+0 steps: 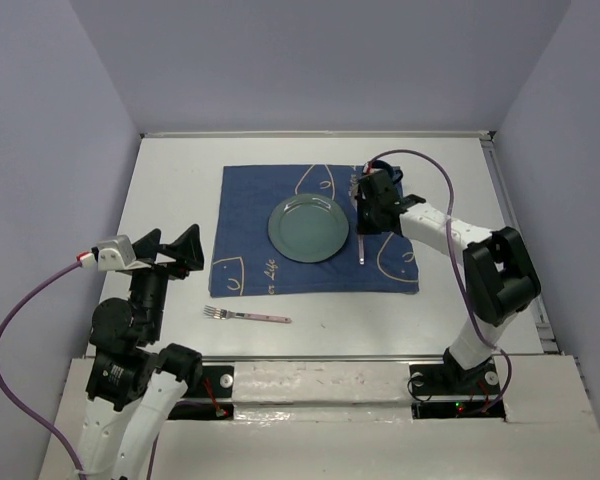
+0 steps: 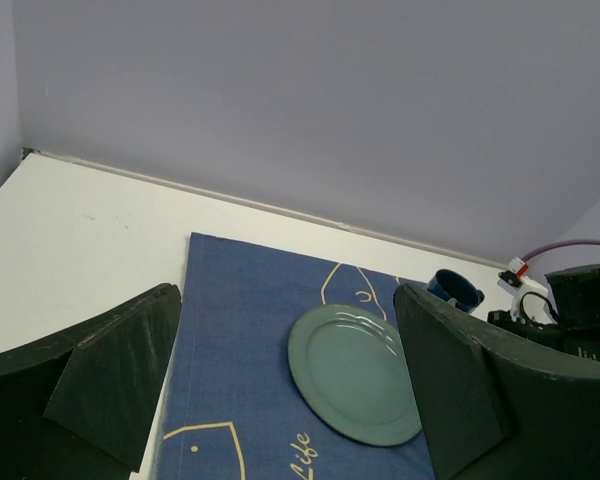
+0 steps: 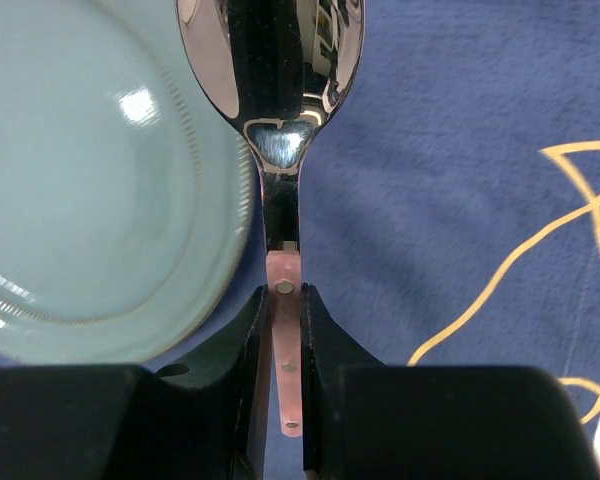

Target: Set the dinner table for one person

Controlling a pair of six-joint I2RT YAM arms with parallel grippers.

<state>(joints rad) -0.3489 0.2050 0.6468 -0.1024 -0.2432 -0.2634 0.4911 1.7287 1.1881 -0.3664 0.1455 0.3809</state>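
Note:
The white dinner table carries a dark blue cloth with a green plate in its middle. My right gripper is low over the cloth just right of the plate. It is shut on the pink handle of a spoon, whose shiny bowl lies beside the plate's rim. The spoon points toward the near edge. A pink-handled fork lies on the bare table in front of the cloth. My left gripper is open and empty, raised left of the cloth.
A dark blue mug stands at the cloth's far right corner, behind the right gripper. Walls enclose the table on the back and sides. The right arm's purple cable arcs above the table's right part.

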